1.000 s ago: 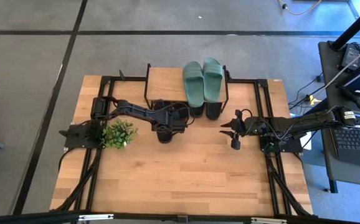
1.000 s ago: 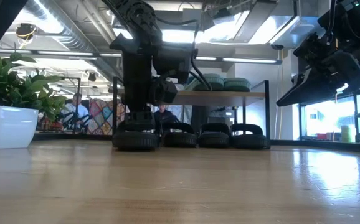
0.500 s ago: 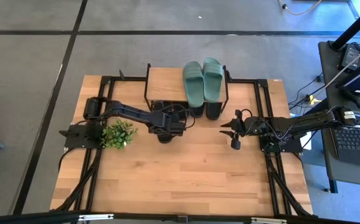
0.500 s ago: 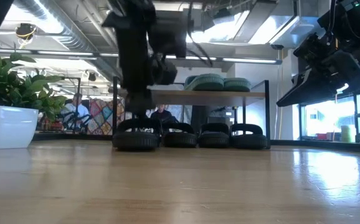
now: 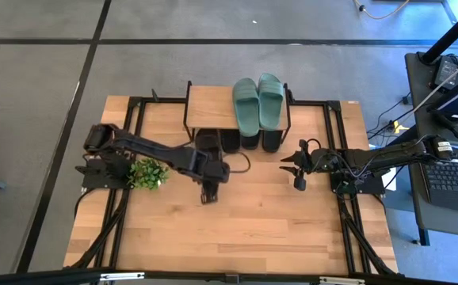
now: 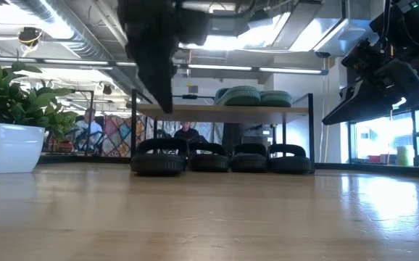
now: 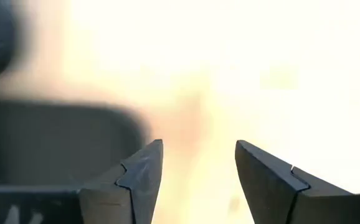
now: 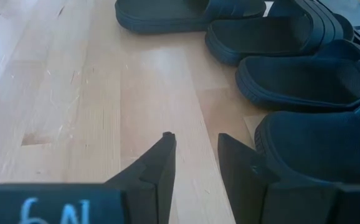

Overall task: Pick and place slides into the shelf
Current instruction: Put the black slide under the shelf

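I see four black slides (image 6: 224,157) lined up in a row on the tabletop (image 5: 245,229) under the shelf (image 5: 210,107), which stands at the far edge, and the green pair (image 5: 257,101) lies side by side on the right part of its plank top. My left hand (image 5: 206,194) hangs empty over the tabletop just in front of the shelf, its fingers (image 7: 144,171) spread apart. My right hand (image 5: 296,172) hovers near the right edge, fingers partly apart and holding nothing. A potted plant (image 5: 149,171) sits towards the left edge.

Matte black slides (image 8: 304,84); wood-plank shelf (image 5: 211,107) (metal frame).
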Controlling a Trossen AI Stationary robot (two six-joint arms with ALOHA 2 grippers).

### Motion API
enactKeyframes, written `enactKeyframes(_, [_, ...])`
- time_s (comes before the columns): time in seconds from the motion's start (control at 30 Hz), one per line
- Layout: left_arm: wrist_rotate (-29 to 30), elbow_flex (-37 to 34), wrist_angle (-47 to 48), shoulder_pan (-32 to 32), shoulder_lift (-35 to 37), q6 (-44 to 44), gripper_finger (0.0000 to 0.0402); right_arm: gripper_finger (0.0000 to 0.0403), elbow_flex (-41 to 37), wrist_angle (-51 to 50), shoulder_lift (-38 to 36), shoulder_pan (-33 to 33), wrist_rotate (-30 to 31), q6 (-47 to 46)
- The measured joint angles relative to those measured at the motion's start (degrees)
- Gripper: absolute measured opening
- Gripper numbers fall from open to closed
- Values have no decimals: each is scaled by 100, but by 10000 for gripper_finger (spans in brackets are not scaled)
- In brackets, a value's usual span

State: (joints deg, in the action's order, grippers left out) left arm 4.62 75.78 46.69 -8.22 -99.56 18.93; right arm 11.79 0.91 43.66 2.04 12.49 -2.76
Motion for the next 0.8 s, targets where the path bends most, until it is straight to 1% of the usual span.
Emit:
enactKeyframes(0.1, [-234,0,-356,-233,-140,-172,193,122,0,-2,0,1,0,-1])
enactKeyframes(0.17, [-286,-45,-517,-354,-308,-371,193,122,0,-1,0,2,0,-6])
enactKeyframes(0.33, [-325,-447,-1271,-464,-516,-587,193,122,0,0,0,2,0,-13])
enactKeyframes(0.53, [-378,-948,-1377,-225,-516,-168,193,122,1,-2,0,2,0,-15])
enactKeyframes(0.67, [-418,-1237,-1422,9,-514,-100,193,122,1,0,0,2,0,-11])
enactKeyframes(0.8, [-396,-1296,-1439,226,-514,-145,193,122,0,0,0,2,0,-9])
